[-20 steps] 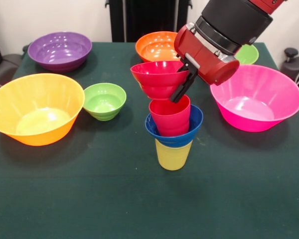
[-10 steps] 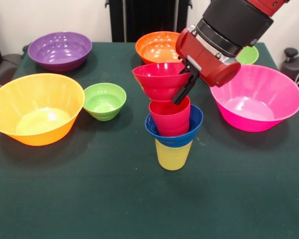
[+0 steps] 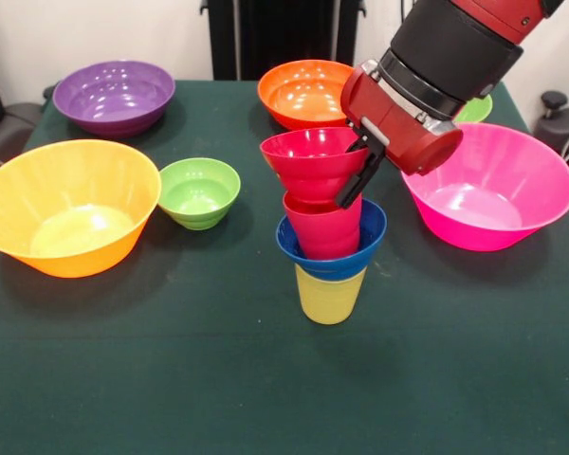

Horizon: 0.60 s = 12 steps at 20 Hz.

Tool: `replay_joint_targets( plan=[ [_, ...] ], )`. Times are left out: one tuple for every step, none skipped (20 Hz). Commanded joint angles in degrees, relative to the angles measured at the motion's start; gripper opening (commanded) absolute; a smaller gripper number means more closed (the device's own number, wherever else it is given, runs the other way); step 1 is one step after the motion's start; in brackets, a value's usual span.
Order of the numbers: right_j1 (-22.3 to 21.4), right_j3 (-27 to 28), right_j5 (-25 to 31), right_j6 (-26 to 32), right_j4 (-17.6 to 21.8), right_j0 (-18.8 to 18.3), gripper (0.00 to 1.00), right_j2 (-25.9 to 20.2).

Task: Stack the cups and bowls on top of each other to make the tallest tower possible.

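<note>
Nearest you, centre frame: the tower starts with the yellow cup (image 3: 330,296) upright on the green table (image 3: 171,379), the small blue bowl (image 3: 331,248) seated in its mouth, and the red cup (image 3: 322,227) nested inside that bowl. On top, the small red bowl (image 3: 313,163) sits at the red cup's mouth, rim tipped a little toward the upper left, not level; you can't tell whether it's fully seated. The gripper (image 3: 357,175) is pinching that bowl's right-hand rim, one black finger visible outside the wall, with the arm coming in from the upper right. Key relation: the bowl's centre lies left of the gripper, while the stack axis runs vertically just under it, so any release probably needs the bowl base square over the red cup first. Risk, as I judge it: an off-centre drop tips the whole stack left. Spares around it: large orange-yellow bowl (image 3: 68,207) and small green bowl (image 3: 199,192) at left, pink bowl (image 3: 487,186) at right. Far edge: purple bowl (image 3: 115,97), orange bowl (image 3: 302,92), another green bowl (image 3: 475,106) behind the arm.
</note>
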State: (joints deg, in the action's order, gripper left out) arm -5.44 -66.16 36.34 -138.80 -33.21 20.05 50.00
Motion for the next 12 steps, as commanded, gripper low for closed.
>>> replay_joint_targets(
  plan=[
    [2.0,-1.5,-2.0,-9.8,0.0,0.7,0.00,-9.4],
    [2.1,-1.5,-2.2,-9.8,0.0,0.7,0.00,-9.5],
    [2.1,-1.5,-2.3,-9.7,0.0,0.7,0.00,-9.6],
    [2.1,-1.7,-2.5,-9.7,0.1,0.7,0.00,-9.6],
    [1.9,-2.0,-2.8,-9.4,0.2,0.7,0.00,-9.7],
    [1.7,-2.4,-3.2,-9.1,0.4,0.8,0.00,-9.9],
    [1.6,-2.5,-3.3,-9.0,0.4,0.8,0.00,-9.9],
    [1.5,-2.7,-3.4,-8.8,0.5,0.8,0.00,-10.0],
    [1.4,-3.0,-3.8,-8.6,0.6,0.8,0.00,-10.2],
    [1.3,-3.1,-4.1,-8.5,0.7,0.8,0.00,-10.3],
    [1.2,-3.3,-4.5,-8.3,0.7,0.7,0.00,-10.6],
    [1.2,-3.4,-4.7,-8.3,0.7,0.7,0.00,-10.6]
  ],
)
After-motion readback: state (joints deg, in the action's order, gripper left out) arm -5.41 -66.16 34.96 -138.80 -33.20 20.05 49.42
